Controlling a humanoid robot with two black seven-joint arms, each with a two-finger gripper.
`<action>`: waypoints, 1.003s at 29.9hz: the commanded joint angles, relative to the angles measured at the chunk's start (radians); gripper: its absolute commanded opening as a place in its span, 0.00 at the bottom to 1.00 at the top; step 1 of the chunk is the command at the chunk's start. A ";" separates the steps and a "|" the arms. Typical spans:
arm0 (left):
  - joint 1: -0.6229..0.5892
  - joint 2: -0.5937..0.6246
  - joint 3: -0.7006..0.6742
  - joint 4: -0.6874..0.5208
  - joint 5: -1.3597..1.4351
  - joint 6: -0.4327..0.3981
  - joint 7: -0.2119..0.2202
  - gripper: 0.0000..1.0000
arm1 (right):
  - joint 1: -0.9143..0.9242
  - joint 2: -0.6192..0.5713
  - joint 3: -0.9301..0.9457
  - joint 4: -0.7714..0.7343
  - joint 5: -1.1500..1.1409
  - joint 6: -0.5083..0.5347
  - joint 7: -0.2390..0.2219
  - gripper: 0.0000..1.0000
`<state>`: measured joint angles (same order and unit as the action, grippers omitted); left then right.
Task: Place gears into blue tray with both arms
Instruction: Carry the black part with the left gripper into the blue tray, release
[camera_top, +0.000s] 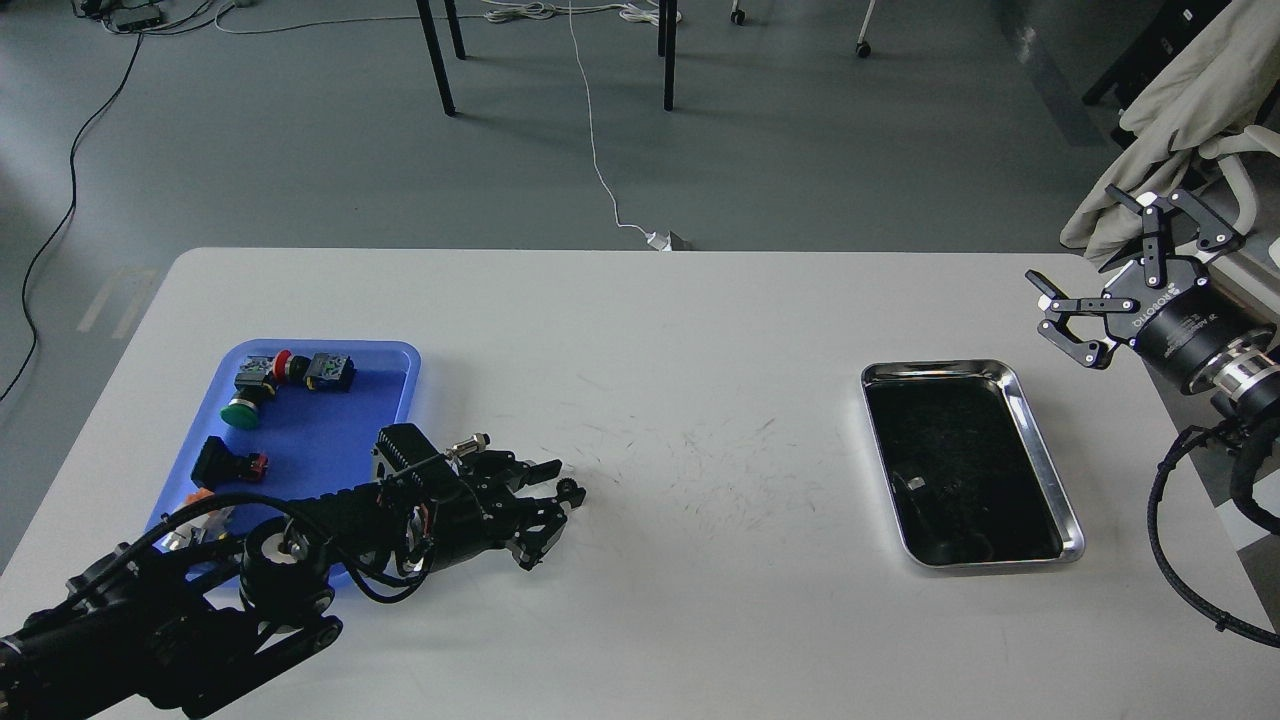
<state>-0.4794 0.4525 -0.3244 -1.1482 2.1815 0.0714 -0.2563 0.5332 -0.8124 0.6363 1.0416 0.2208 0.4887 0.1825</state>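
A tiny black gear lies on the white table, to the right of the blue tray. My left gripper reaches out low over the table from the tray's near right corner. Its two fingers have narrowed around the gear and look shut on it. My right gripper hangs open in the air beyond the table's far right corner, with nothing between its fingers. The left arm covers the tray's near edge.
Coloured push-button switches lie in the blue tray's far and left parts. A shiny steel tray with a dark inside sits at the right of the table. A beige cloth hangs at the far right.
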 joint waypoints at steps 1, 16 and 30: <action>0.008 0.014 -0.005 -0.001 0.000 -0.001 -0.003 0.09 | 0.001 -0.001 0.010 0.000 -0.001 0.000 0.000 0.99; -0.035 0.368 -0.077 -0.231 0.000 0.030 -0.015 0.07 | 0.001 -0.001 0.025 0.002 -0.001 0.000 0.000 0.99; -0.010 0.388 -0.065 0.085 -0.094 0.149 -0.086 0.08 | 0.001 -0.001 0.026 0.003 -0.001 0.000 0.000 0.99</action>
<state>-0.4921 0.8729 -0.3922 -1.1560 2.1164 0.2003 -0.3215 0.5339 -0.8128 0.6629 1.0449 0.2193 0.4887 0.1826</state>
